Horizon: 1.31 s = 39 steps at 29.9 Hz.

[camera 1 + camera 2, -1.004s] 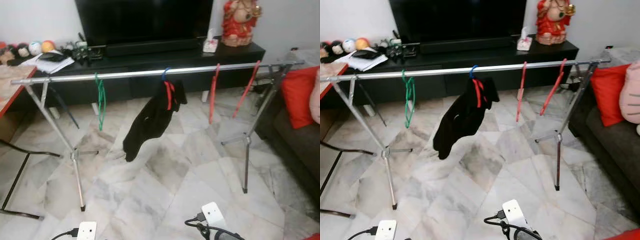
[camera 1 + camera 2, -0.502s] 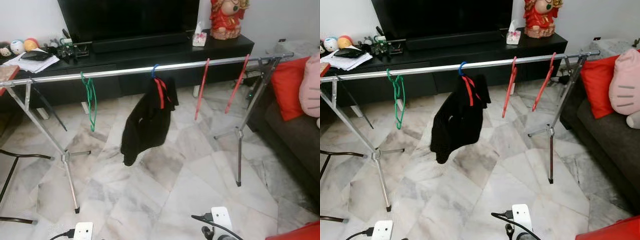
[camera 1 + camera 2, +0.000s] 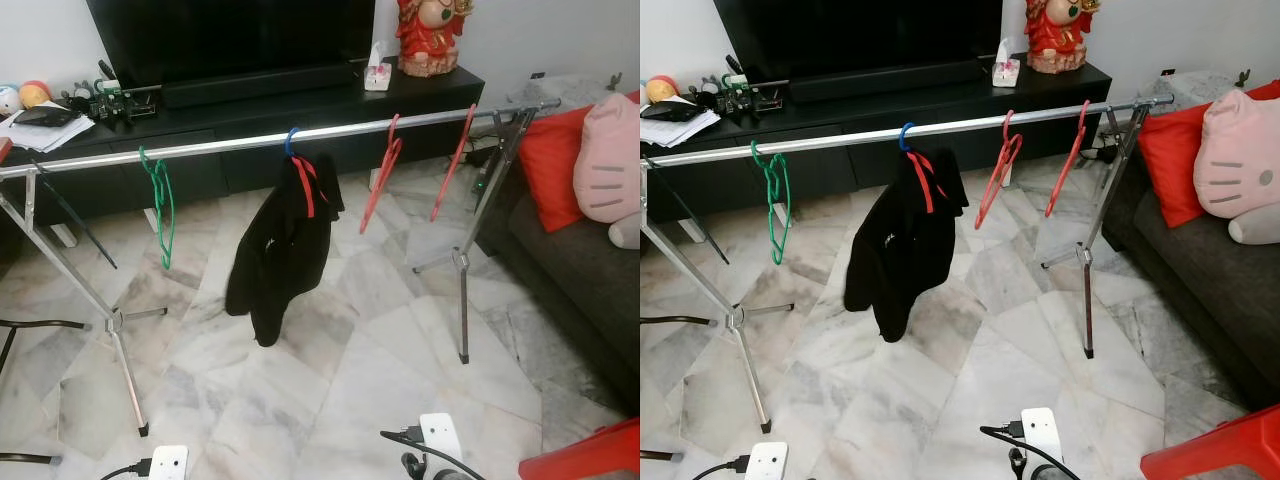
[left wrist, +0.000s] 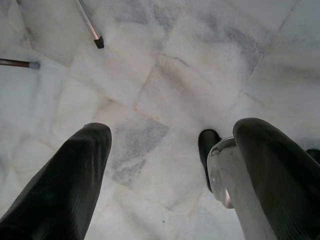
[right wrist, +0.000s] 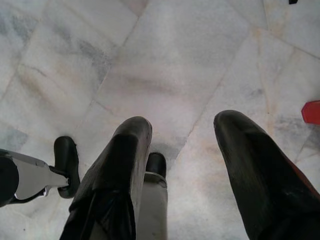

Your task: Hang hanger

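A long silver rail [image 3: 230,145] on tripod legs crosses the room. From it hang a green hanger [image 3: 160,205], a black garment [image 3: 285,245] with red trim on a blue hanger, and two bare red hangers [image 3: 380,185] [image 3: 452,165]. Both arms hang low, well short of the rack. Over the marble floor, the left gripper [image 4: 175,132] is open with nothing between its black fingers [image 4: 75,175]. The right gripper [image 5: 182,122] is likewise open and holds nothing.
Behind the rack stands a black TV cabinet [image 3: 300,105] with a TV, a tissue box [image 3: 377,72] and a red statue [image 3: 428,35]. On the right, a grey sofa [image 3: 580,260] carries red and pink cushions. A red stool [image 3: 590,455] sits near right; a black chair leg [image 3: 25,325] lies left.
The whole view has swung right and the rack looks slightly nearer, so the camera moved. The pink cushion and red stool now show more fully. Both grippers stay low.
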### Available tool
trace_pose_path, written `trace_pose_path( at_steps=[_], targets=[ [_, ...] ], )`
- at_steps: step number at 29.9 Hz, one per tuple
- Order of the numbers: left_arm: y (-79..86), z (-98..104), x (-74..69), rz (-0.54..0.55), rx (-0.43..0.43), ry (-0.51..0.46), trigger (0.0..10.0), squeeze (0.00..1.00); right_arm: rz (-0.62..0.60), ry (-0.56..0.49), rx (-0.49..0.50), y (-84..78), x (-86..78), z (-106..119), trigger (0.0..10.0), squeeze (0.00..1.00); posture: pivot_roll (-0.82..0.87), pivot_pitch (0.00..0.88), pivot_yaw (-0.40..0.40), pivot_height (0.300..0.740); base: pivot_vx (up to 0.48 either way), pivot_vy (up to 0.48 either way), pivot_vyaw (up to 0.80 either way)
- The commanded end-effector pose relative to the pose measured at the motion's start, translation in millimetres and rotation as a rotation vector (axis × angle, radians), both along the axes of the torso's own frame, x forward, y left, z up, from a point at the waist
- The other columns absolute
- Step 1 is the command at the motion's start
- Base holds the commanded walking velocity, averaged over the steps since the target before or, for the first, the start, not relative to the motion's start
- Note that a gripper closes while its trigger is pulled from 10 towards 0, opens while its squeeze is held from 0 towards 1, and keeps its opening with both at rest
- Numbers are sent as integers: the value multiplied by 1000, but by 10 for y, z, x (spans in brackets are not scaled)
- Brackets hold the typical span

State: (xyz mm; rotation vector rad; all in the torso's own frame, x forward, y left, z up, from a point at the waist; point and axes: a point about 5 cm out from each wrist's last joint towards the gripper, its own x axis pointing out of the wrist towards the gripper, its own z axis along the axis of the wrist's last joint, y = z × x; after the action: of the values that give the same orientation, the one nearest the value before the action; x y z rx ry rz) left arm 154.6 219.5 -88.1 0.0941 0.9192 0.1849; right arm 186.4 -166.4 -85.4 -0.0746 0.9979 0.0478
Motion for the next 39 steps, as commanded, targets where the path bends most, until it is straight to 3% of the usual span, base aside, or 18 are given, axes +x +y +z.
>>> trace_pose_path(
  at_steps=[1,39],
  targets=[
    [19,-18,-43,10,5,20,10000,0,9,3,-11,-18,5,3,10000,0,-124,0,52,740,0,0,-681],
    [-23,-5,-14,-6,9,-15,10000,0,56,-1,-30,-20,27,15,10000,0,-134,0,57,740,0,-22,-679]
  ],
)
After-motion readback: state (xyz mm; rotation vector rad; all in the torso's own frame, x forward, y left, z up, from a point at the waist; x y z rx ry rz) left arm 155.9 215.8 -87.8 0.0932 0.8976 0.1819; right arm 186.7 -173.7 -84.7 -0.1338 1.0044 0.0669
